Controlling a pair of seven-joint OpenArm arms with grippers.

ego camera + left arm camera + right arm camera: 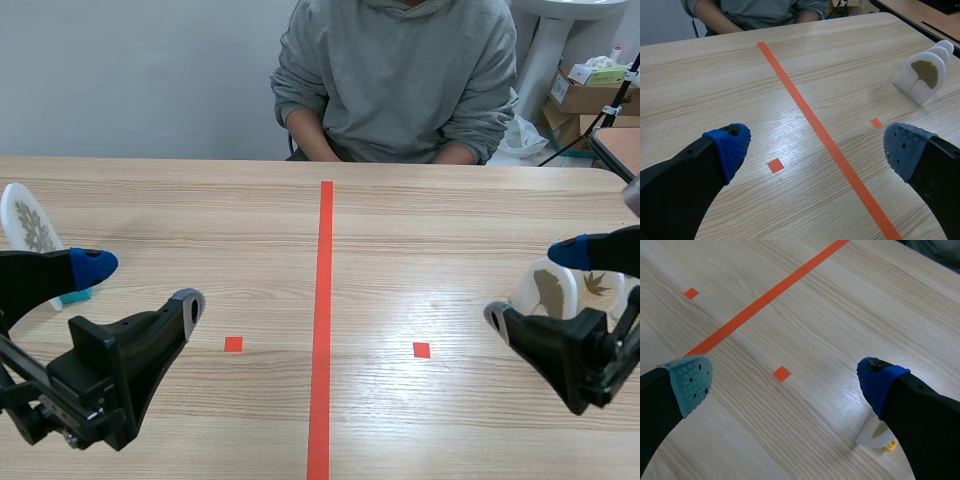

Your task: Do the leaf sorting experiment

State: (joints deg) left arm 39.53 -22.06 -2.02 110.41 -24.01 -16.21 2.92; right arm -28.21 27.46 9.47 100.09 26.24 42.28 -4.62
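A wooden counter [200, 210] is crossed by orange-red tape [323, 300]. The left tool [142, 283] and right tool [531, 283] are each held spread open. A grey wall [130, 70] is seen behind.

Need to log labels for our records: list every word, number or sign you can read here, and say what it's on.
No text can be read.
Cardboard boxes at the back: any print is too small to read.
Left white stand and right white stand: leaf pictures only, no words.
Orange-red tape: plain, no writing.
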